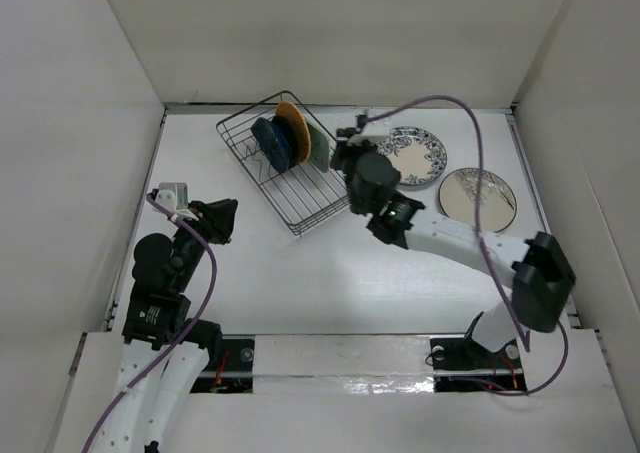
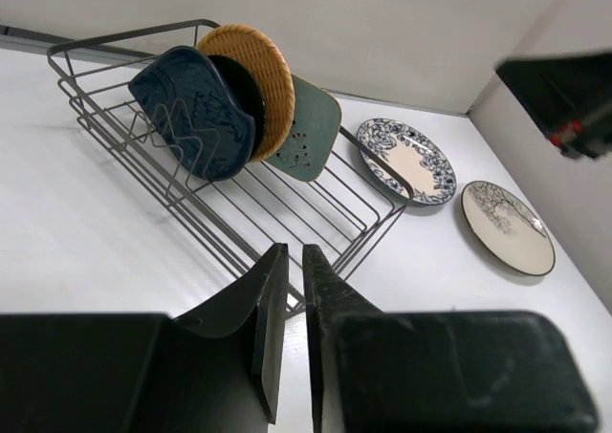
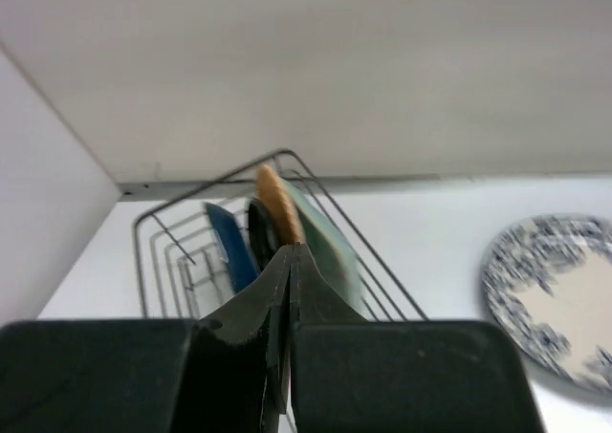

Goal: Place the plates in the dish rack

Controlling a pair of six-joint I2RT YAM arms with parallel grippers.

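The silver wire dish rack (image 1: 285, 188) stands at the back middle of the table. In it stand the dark blue leaf-shaped plate (image 2: 191, 108), the small black plate (image 2: 244, 89), the tan woven disc (image 2: 258, 75) and the pale green plate (image 2: 308, 132). The blue-white floral plate (image 1: 417, 155) and the cream plate with dark rim (image 1: 477, 199) lie flat to the rack's right. My right gripper (image 1: 345, 148) is shut and empty, beside the rack's right end near the green plate. My left gripper (image 1: 226, 216) is shut and empty, left of the rack.
White walls enclose the table on three sides. A purple cable (image 1: 470, 123) loops over the right arm above the two flat plates. A small white bracket (image 1: 170, 190) sits on my left gripper's wrist.
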